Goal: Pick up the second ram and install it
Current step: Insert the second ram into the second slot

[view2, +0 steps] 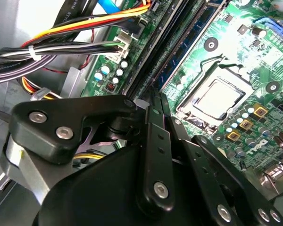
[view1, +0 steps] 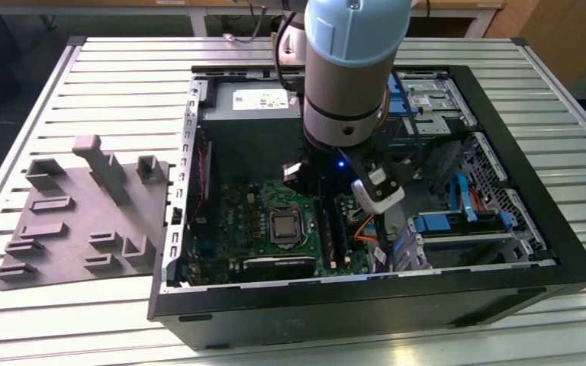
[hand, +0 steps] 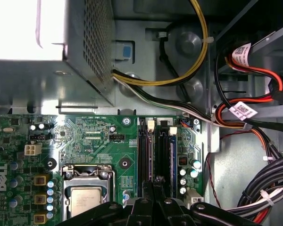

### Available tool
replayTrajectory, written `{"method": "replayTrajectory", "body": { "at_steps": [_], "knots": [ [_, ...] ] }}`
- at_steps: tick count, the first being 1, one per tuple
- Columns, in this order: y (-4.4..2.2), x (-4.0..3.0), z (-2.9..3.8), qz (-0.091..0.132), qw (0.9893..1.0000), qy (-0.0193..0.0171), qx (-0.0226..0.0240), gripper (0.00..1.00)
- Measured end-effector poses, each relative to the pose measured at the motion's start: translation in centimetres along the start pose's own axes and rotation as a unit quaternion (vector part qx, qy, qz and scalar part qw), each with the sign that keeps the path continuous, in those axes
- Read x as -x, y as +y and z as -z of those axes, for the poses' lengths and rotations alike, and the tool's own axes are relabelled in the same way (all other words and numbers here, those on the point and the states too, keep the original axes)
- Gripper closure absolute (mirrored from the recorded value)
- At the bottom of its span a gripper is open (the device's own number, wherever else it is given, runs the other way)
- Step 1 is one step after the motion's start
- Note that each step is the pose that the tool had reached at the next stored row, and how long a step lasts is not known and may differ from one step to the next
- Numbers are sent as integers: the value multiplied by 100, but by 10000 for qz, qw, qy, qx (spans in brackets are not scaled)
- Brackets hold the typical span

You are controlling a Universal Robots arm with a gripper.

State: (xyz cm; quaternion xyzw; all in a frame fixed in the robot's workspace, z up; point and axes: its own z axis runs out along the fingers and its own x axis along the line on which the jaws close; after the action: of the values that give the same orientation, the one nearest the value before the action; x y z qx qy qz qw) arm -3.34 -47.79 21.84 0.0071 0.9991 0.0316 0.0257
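Hovering low over the motherboard [view1: 272,229], the gripper [view2: 155,110] has its jaws drawn together into a narrow gap; whether the second ram sits between them I cannot tell. Directly beyond the fingertips [hand: 153,188] lie the memory slots [hand: 155,153], so seating appears to be the step in hand. It calls for squareness to the slot. Farther off stands the power supply [hand: 47,47].

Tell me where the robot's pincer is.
In the exterior view, the pincer is inside the open computer case, over the motherboard's memory slots, to the exterior view's right of the processor socket.
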Motion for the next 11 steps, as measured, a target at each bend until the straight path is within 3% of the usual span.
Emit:
{"method": "replayTrajectory", "body": {
  "at_steps": [11],
  "knots": [
    [-2,-1,-22,0,10000,0,-1,88]
  ]
}}
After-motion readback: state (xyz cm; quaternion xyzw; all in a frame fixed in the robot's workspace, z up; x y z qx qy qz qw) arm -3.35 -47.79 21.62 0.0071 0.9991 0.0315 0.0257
